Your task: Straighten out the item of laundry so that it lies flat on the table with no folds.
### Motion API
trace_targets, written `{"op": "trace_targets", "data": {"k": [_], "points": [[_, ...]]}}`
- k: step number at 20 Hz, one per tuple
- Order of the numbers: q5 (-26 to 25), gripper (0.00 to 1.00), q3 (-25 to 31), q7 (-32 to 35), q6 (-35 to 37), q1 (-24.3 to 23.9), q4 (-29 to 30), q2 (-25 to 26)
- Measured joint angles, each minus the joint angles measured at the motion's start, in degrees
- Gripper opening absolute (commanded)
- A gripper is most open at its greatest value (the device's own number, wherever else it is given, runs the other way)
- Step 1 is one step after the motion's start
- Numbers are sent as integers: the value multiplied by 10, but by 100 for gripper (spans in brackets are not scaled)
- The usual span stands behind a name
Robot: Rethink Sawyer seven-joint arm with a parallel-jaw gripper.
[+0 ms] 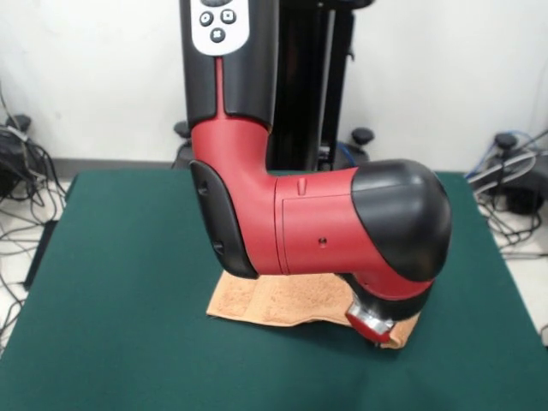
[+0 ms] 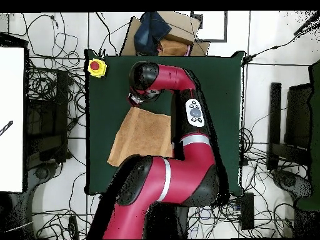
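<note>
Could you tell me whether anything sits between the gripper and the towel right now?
Nothing visible does. The gripper is down at one corner of the towel, which lies on the green table. Only the arm itself hangs over the cloth, hiding part of it in both views.

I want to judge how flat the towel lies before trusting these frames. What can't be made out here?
- Gripper, front view: its tip shows under the wrist at the towel corner; fingers too small to tell.
- Gripper, overhead view: partly hidden by the arm's black head.
- Towel's far part, front view: hidden by the red arm.
- Towel's right edge, overhead view: the arm overlaps it.
</note>
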Motion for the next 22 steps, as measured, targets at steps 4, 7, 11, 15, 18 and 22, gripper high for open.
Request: {"op": "trace_targets", "data": {"k": [4,7,11,15,18,22], "points": [[0,100,0,0,-23,0,0,0],[0,100,0,0,-51,-1,6,-7],[0,100,-2,0,-57,-1,12,-16],[0,100,-12,0,-57,-1,13,-23],[0,100,-24,0,-56,0,11,-22],[0,100,-38,0,-47,5,-6,-11]]}}
